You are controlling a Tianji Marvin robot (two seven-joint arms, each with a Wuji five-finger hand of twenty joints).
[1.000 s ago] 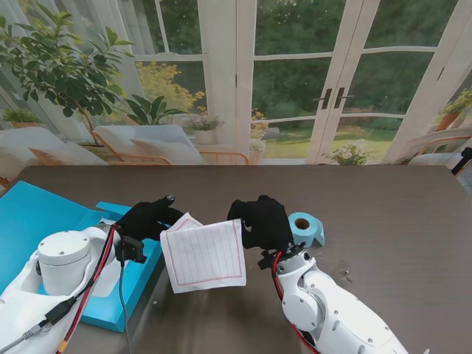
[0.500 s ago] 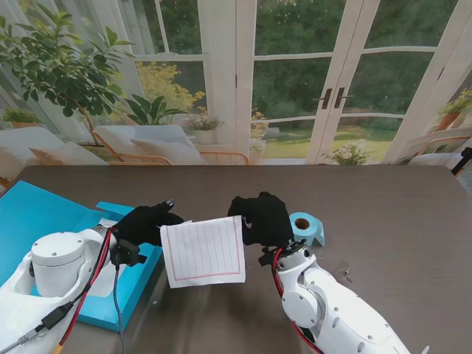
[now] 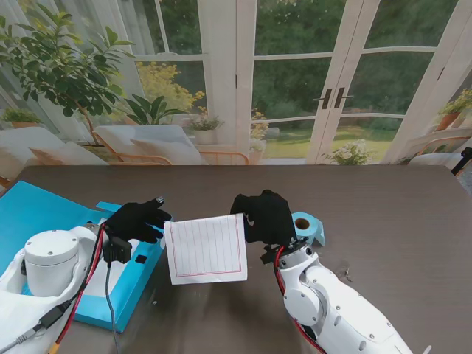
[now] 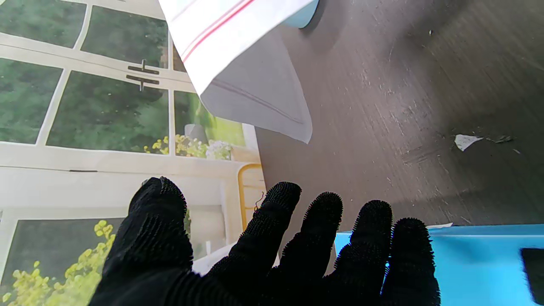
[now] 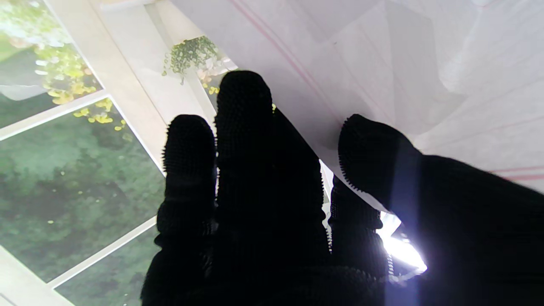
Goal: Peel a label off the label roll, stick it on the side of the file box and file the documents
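Observation:
A white ruled document point(image 3: 206, 249) with a red border hangs above the table, pinched at its right edge by my right hand point(image 3: 265, 216). The right wrist view shows that sheet point(image 5: 403, 63) caught between my thumb and fingers. My left hand point(image 3: 136, 220) is open, fingers spread, just left of the sheet and apart from it, over the blue file box point(image 3: 118, 295). The left wrist view shows the sheet's corner point(image 4: 255, 97) hanging free beyond my fingers point(image 4: 293, 238). The blue label roll point(image 3: 304, 227) stands on the table right behind my right hand.
The dark wooden table point(image 3: 391, 214) stretches to my right and far side. The file box's open blue lid point(image 3: 33, 214) lies at the left edge. Small paper scraps point(image 3: 344, 273) lie near my right forearm. Glass doors stand beyond the table.
My left hand has drawn back to the left. The sheet now hangs flatter from my right hand.

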